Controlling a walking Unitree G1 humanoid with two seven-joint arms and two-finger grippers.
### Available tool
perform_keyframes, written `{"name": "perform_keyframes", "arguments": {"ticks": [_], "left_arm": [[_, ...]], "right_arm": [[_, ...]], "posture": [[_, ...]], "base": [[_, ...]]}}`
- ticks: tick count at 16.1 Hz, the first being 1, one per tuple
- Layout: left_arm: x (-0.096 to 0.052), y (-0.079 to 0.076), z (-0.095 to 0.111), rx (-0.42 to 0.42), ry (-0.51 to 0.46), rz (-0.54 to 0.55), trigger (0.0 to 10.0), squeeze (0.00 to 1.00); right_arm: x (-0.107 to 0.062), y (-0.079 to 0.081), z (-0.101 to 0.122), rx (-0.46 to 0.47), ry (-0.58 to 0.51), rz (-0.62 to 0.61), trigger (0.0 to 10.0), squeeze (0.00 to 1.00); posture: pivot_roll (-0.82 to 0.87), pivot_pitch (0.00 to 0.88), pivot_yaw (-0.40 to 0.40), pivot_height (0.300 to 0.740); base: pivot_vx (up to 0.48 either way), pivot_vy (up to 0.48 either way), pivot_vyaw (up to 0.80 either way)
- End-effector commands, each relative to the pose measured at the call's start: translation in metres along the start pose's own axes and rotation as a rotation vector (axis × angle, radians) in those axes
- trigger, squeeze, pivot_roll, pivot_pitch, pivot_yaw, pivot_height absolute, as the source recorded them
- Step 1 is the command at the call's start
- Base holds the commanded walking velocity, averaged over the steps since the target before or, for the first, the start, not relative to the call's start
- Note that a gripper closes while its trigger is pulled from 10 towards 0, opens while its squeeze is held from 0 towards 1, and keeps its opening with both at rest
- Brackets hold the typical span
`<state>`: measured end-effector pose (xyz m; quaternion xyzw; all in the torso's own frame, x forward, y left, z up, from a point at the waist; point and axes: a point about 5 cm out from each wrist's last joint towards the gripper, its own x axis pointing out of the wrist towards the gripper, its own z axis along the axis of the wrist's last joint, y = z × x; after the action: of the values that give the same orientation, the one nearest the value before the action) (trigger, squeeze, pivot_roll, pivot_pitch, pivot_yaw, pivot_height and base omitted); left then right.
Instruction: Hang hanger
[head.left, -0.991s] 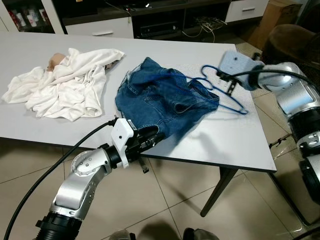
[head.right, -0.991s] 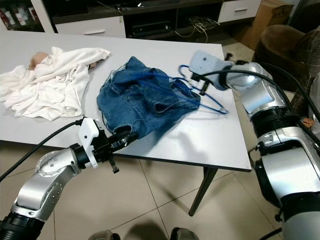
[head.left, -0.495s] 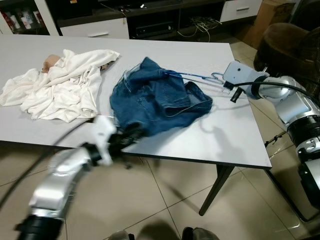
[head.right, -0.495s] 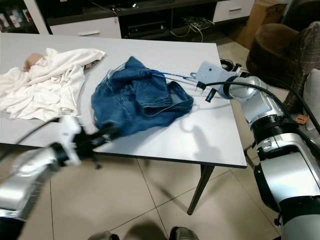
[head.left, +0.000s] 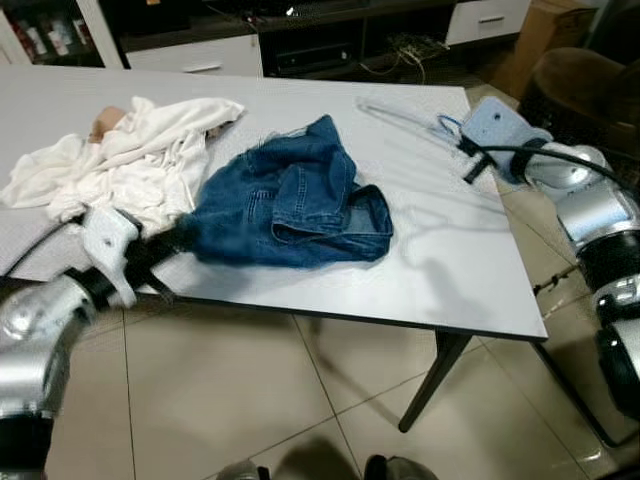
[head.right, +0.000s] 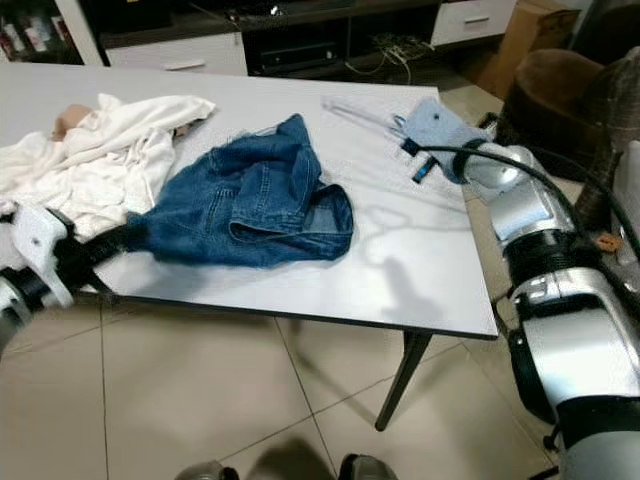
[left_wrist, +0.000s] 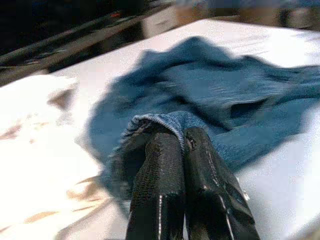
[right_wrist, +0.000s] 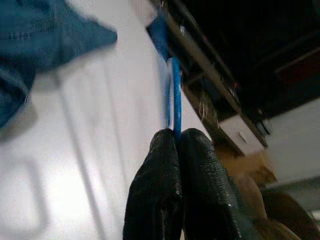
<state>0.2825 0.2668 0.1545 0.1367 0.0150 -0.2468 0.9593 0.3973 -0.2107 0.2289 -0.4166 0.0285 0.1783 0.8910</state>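
Right pincer (right_wrist: 172, 137) clamped on blue hanger (right_wrist: 172, 95), long axis along table's far-right edge; left pincer (left_wrist: 172, 145) pinching jeans (head.left: 290, 205).

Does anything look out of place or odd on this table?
Yes. The jeans lie crumpled, not on the blue hanger: the left gripper pinches their hem at the table edge, while the right gripper holds the hanger apart from them.

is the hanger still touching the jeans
Apart. Left eye view shows bare table between the hanger, held by the right gripper, and the jeans.
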Motion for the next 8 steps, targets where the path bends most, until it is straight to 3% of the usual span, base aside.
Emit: {"name": "perform_keyframes", "arguments": {"ticks": [1,3,8], "left_arm": [[-0.004,0.012,0.002,0.03,0.006,0.069,0.0,0.0],[-0.003,0.019,-0.002,0.046,0.022,0.145,0.0,0.0],[0.007,0.005,-0.008,0.026,0.008,0.108,0.0,0.0]], "right_arm": [[-0.002,-0.002,0.001,0.033,-0.014,-0.004,10.0,0.0],[-0.008,-0.002,0.002,0.084,-0.052,0.009,10.0,0.0],[-0.018,0.008,0.019,0.231,-0.193,0.118,10.0,0.0]], "posture": [[-0.03,0.043,0.015,0.74],[-0.04,0.045,0.015,0.74],[-0.05,0.047,0.019,0.74]], "base": [[0.0,0.0,0.0],[0.0,0.0,0.0],[0.0,0.0,0.0]]}}
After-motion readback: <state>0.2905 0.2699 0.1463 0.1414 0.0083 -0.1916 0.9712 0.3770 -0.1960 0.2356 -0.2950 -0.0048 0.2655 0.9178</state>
